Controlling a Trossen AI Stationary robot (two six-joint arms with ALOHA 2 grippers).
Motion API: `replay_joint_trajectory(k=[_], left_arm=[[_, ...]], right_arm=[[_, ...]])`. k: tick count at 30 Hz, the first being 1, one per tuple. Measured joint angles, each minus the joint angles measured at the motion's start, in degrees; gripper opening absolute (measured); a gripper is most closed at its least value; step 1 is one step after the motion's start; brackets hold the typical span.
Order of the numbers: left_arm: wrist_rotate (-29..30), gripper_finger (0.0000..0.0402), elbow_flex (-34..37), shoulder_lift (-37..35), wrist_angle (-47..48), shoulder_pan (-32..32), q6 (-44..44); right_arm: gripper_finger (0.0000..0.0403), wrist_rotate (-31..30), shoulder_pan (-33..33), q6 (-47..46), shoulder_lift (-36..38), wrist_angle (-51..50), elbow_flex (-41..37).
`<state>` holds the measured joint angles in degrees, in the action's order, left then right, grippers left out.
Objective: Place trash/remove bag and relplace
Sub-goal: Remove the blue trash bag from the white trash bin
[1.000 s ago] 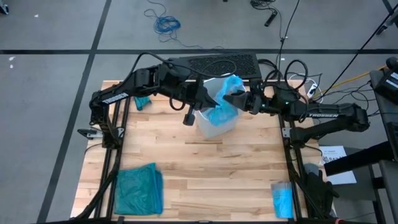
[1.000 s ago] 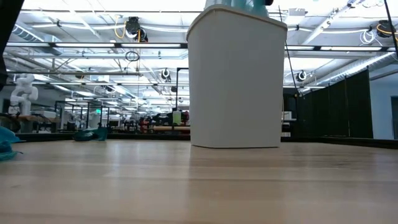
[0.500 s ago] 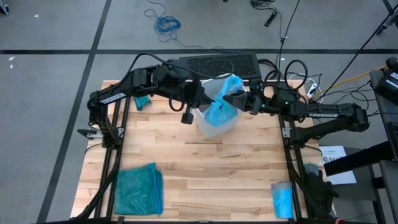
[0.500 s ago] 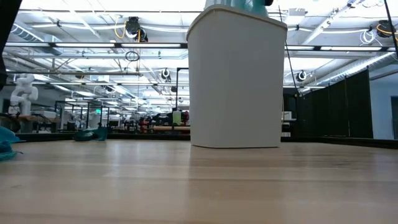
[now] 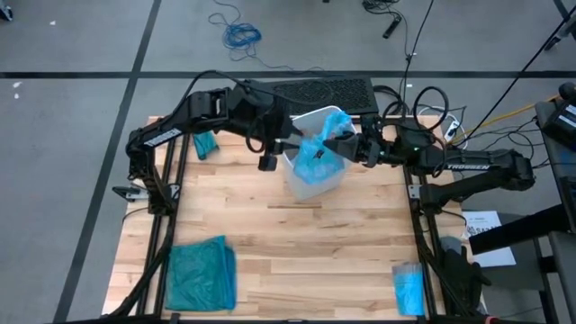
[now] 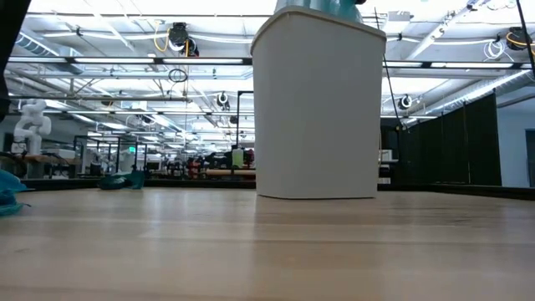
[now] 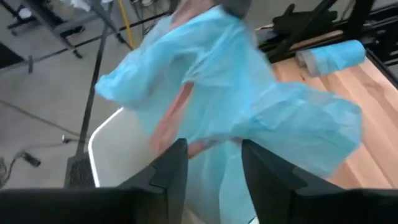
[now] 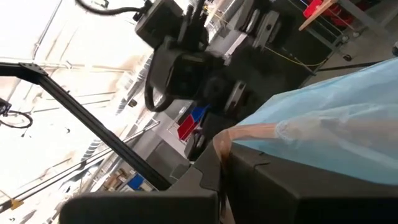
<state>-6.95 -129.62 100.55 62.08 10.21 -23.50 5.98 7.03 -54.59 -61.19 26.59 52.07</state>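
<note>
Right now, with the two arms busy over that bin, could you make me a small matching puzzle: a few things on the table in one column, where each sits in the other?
Things:
1. white bin
2. pale blue bag
3. teal-green bag
4. blue roll

Places:
A. flat on the table's near left corner
B. bunched above the bin's mouth, pinched by the right gripper
C. standing at the far middle of the table
D. lying at the table's near right corner

Pairs: 1-C, 2-B, 3-A, 4-D
</note>
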Motion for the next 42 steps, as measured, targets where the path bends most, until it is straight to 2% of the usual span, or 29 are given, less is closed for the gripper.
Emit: replay_joint_trajectory(k=[8,12,14,16,22,25,27,42], left_arm=[[-0.1,0.0166,0.0,-2.0,0.2,0.5,1.2],[-0.3,0.0166,0.0,-3.6,0.1,2.6,6.1],[-2.5,0.0166,0.0,-4.0,-0.2,4.7,8.1],[-9.1,0.0167,0.0,-4.0,-1.3,7.3,10.3],[-41.3,0.0167,2.0,-2.1,-6.3,16.5,19.7],[-53.1,0.0167,3.8,-0.8,-7.0,19.7,23.2],[-58.7,0.0167,4.5,0.0,-8.4,20.8,24.8],[-60.5,0.0167,7.3,1.5,-14.1,18.2,26.2]], right_arm=[[0.0000,0.4,0.0,0.0,0.0,0.1,0.0],[0.0000,0.4,0.0,0.2,0.0,0.1,0.0],[0.0000,0.4,0.0,0.2,0.0,0.1,0.0],[0.0000,0.4,0.0,0.2,0.0,0.1,0.0],[0.0000,0.4,0.0,0.4,0.0,0.1,0.0],[0.0000,0.6,0.0,0.5,0.0,0.2,0.0],[0.0000,1.2,0.0,0.5,0.0,0.2,0.0],[0.0000,1.5,0.0,0.6,0.0,0.2,0.0]])
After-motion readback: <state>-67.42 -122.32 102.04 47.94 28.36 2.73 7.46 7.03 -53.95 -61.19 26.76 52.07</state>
